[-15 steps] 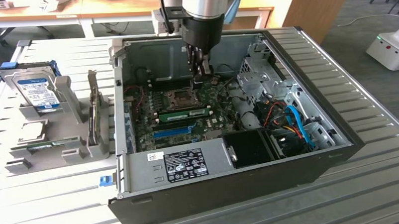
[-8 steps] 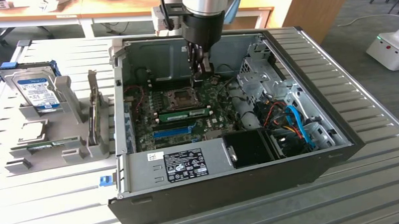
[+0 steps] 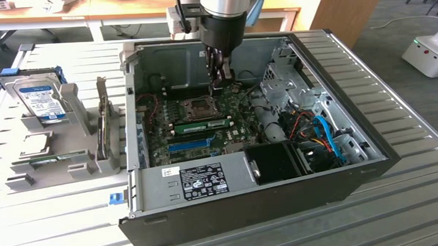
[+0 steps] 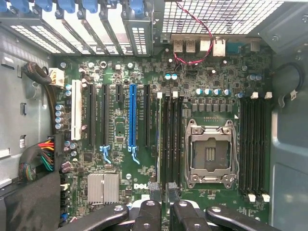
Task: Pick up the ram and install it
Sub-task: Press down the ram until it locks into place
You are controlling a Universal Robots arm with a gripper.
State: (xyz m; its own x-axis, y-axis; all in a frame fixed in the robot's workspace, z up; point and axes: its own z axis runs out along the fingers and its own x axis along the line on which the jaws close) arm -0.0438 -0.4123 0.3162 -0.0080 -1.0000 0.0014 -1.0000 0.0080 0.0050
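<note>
gripper [image 4: 161, 195] empty, slightly open over the motherboard [image 4: 120, 125]; the ram upright in a slot beside the cpu socket [image 4: 210, 151]; one hard drive [image 3: 43, 102], one more green stick [image 3: 202, 124].

Silver-grey arm [image 3: 226, 2] with black wrist collar; black gripper [image 4: 162, 192] links with silver screws.

Gripper [image 3: 219, 74] hangs inside the open computer case [image 3: 337, 168], over the motherboard [image 4: 144, 72]. Room straight above the memory slots [image 4: 169, 139]; tangled cables [image 3: 318, 133] and black fan shroud [image 3: 279, 162] crowd the exterior view's right (case walls hem every side).
</note>
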